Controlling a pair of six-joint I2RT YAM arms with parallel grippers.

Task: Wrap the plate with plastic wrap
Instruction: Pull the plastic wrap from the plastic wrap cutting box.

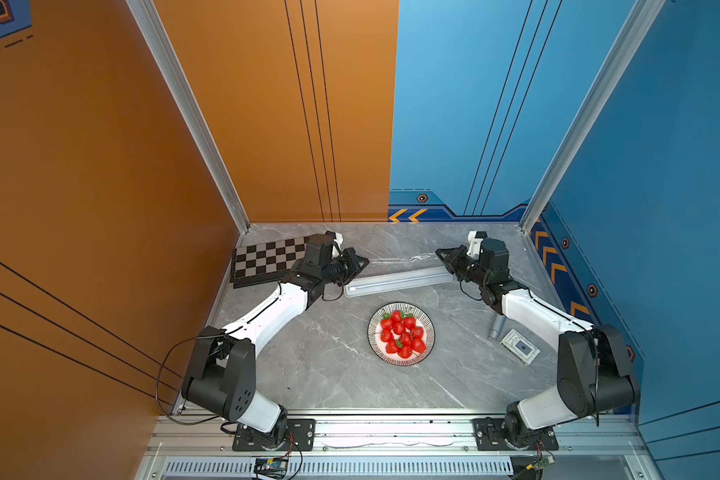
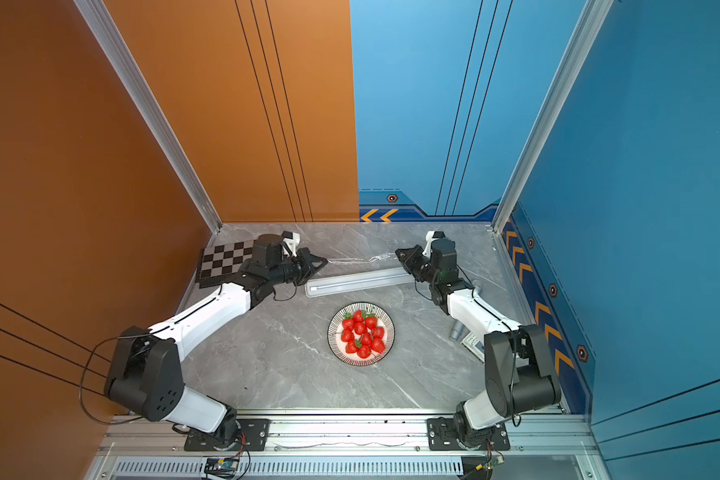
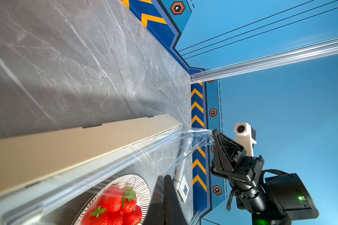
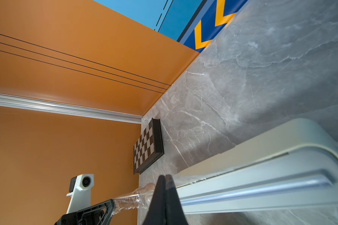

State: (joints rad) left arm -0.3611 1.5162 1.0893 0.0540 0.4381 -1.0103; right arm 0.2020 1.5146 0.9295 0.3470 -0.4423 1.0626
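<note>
The plate (image 1: 373, 332) (image 2: 332, 332), with a black-striped rim and a pile of red strawberries, sits mid-table, nearer than the cream dispenser box (image 1: 395, 282) (image 2: 358, 281). The plastic wrap (image 1: 400, 260) (image 2: 362, 259) is a thin crinkled strip stretched above the box's far side. My left gripper (image 1: 366, 262) (image 2: 325, 262) is shut on its left end and my right gripper (image 1: 438, 252) (image 2: 398, 252) on its right end. In the left wrist view the wrap (image 3: 195, 136) bunches at the right gripper (image 3: 214, 132). In the right wrist view the wrap (image 4: 129, 198) runs to the left gripper (image 4: 113, 202).
A chequered board (image 1: 262, 259) (image 4: 146, 148) lies at the back left under the left arm. A grey cylinder (image 1: 495, 328) and a small white box (image 1: 519, 347) lie at the right beside the right arm. Orange and blue walls enclose the table on three sides.
</note>
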